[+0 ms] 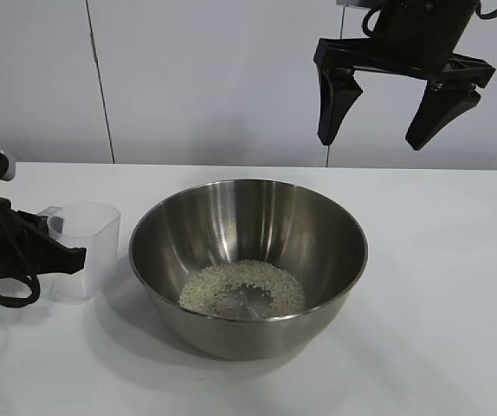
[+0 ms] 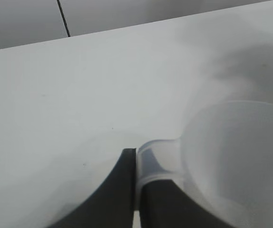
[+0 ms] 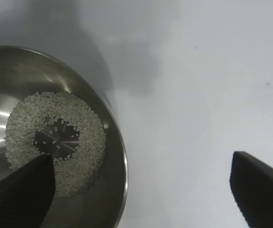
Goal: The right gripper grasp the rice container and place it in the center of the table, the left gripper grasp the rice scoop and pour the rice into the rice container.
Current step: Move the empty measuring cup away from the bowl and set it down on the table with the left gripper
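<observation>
The steel rice container [image 1: 248, 264] stands in the middle of the white table [image 1: 439, 295] with a ring of rice [image 1: 242, 288] on its bottom. The clear rice scoop [image 1: 87, 245] stands upright on the table just left of the bowl and looks empty. My left gripper [image 1: 68, 257] is shut on the scoop's handle [image 2: 156, 161]. My right gripper [image 1: 389, 134] hangs open and empty high above the bowl's right rear. In the right wrist view the bowl [image 3: 55, 142] and its rice [image 3: 55, 142] show below, with one finger [image 3: 260, 190] over bare table.
A white wall with a dark vertical seam [image 1: 100, 82] stands behind the table. Bare tabletop lies right of and in front of the bowl.
</observation>
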`<action>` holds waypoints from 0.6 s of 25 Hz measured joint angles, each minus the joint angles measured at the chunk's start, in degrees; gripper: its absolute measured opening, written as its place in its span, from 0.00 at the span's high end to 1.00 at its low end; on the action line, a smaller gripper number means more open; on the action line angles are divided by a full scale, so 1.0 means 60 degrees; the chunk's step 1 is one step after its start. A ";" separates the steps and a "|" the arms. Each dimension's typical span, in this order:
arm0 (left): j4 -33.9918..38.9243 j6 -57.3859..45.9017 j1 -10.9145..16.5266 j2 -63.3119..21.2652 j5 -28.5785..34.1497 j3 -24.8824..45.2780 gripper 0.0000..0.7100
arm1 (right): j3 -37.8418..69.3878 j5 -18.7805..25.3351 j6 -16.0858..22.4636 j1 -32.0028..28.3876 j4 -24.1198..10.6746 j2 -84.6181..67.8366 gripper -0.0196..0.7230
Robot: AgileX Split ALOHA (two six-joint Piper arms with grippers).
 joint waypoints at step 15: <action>-0.0009 0.0009 0.0000 0.0000 -0.0096 0.0940 0.17 | 0.0000 -0.0088 0.0000 0.0000 0.0000 0.0000 0.04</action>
